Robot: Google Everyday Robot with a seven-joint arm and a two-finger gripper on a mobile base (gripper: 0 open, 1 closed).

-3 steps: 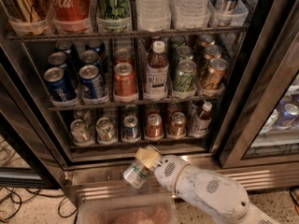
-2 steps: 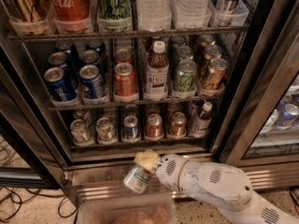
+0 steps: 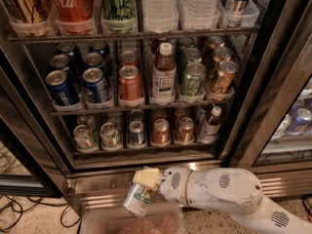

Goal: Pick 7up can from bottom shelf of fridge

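**7up can gripped outside the fridge, in front of the steel base**

The 7up can (image 3: 139, 200) is seen at about 6 o'clock in the camera view, outside the cabinet and well below the bottom shelf (image 3: 146, 149). It is whitish with green markings and is carried slightly tilted, its lower end towards 7 o'clock. It is clamped by the gripper (image 3: 145, 183). The cream-coloured fingers (image 3: 147, 175) are closed on the can's upper part, and the white arm (image 3: 219, 189) runs away from it towards 4 o'clock.

Directly under the can, at the bottom edge of the view, a clear plastic tub (image 3: 97, 222) is seen; its contents cannot be made out. Behind the can lies the slatted steel base (image 3: 97, 183) of the fridge (image 3: 273, 82).

On the bottom shelf, at 12 o'clock from the can, a row is left standing: two silvery cans (image 3: 84, 136), a blue-and-silver can (image 3: 136, 132), two copper-red cans (image 3: 161, 130) and a small bottle (image 3: 209, 126).

The pick is judged to be all but complete. To finish well, the grip should be kept firm, as only the can's top part is held. The can should be carried smoothly and kept clear of the base and the door frame at 3 o'clock. A knock against either could twist the can loose.
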